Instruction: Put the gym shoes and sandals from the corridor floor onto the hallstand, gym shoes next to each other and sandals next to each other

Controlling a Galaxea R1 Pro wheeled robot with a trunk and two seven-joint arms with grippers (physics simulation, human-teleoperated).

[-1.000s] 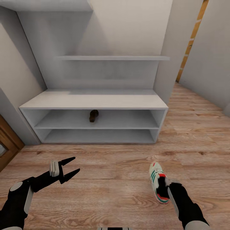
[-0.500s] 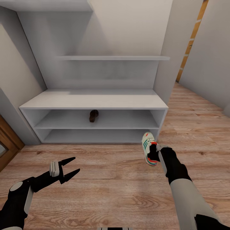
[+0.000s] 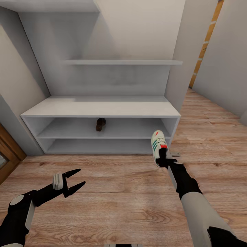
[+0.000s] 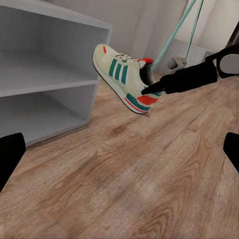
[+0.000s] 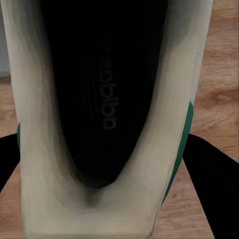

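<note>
Right tool (image 3: 163, 158) is clamped on the heel end of one white low gym shoe with green side stripes and red-orange heel patch (image 3: 159, 145), held up off the light brown wood-plank corridor floor (image 3: 113, 192). In the head view the shoe's toe points up and away, toward the right end of the pale grey-white hallstand with wide bench top, two open low shelves and stepped upper shelves (image 3: 103, 106), overlapping its lower right corner. The left wrist view shows the same shoe (image 4: 124, 77) tilted, toe high, sole clear of the floor (image 4: 139, 184), just beside the rack's right end panel (image 4: 74, 99); black right arm reaching in from the side with a fingertip (image 4: 149, 90) at the heel collar. The right wrist view looks straight down into the shoe's opening (image 5: 107, 99): dark insole with printed lettering, cream collar around it, green stripe edge on one side, floor planks (image 5: 224, 74) showing past the shoe.

Left tool (image 3: 76, 179) is released, both black fingers spread wide, holding nothing, hovering low over the floor at the near left, well apart from the shoe and the rack.

One dark brown leather sandal (image 3: 100, 124) sits on the rack's upper open shelf, around the middle, set back toward the rear. Detail too small to tell its orientation.

Brown wooden door edge (image 3: 8, 154) at far left, beside the rack.
</note>
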